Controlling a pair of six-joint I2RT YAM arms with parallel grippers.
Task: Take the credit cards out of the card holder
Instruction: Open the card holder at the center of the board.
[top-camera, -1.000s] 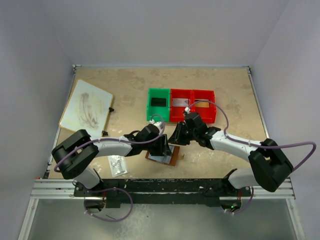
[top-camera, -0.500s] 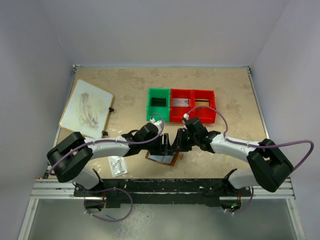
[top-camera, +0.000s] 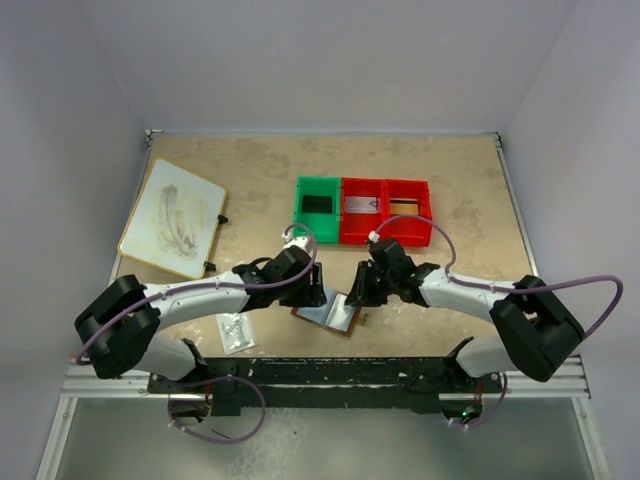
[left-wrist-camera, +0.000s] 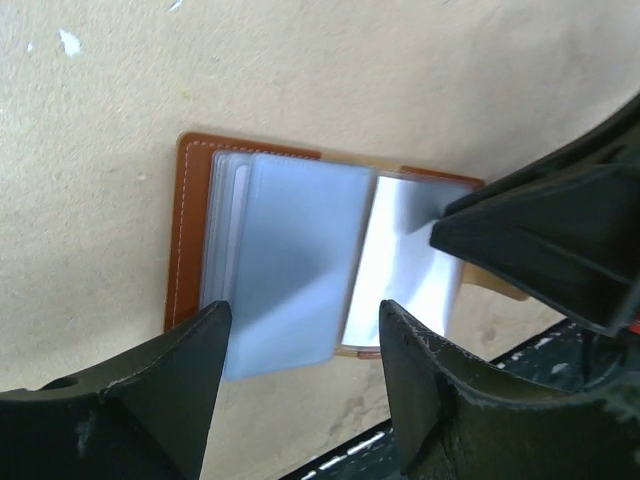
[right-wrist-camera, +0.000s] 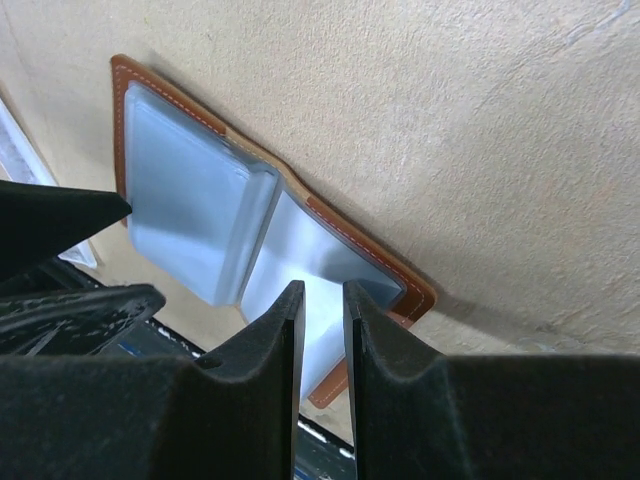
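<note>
The card holder (top-camera: 328, 314) lies open and flat on the table near the front edge, brown leather (left-wrist-camera: 190, 230) round bluish-grey pockets (right-wrist-camera: 190, 190). Its right half shows a silvery grey face (left-wrist-camera: 400, 265); I cannot tell whether that is a credit card or bare sleeve. My left gripper (top-camera: 318, 297) hovers over the left half, open (left-wrist-camera: 305, 315), with nothing between its fingers. My right gripper (top-camera: 352, 298) reaches down at the right half. Its jaws (right-wrist-camera: 322, 292) stand a narrow gap apart and nothing shows between them. The left wrist view shows it as a dark tip (left-wrist-camera: 540, 240) touching the silvery face.
A green bin (top-camera: 317, 210) and a red bin (top-camera: 385, 212) stand behind the wallet. A white board (top-camera: 172, 217) lies at the back left. A clear speckled packet (top-camera: 235, 332) lies left of the wallet. The metal rail (top-camera: 320, 375) runs just in front.
The left gripper has opened wider and moved up and to the left. The right gripper has come down onto the wallet's right half.
</note>
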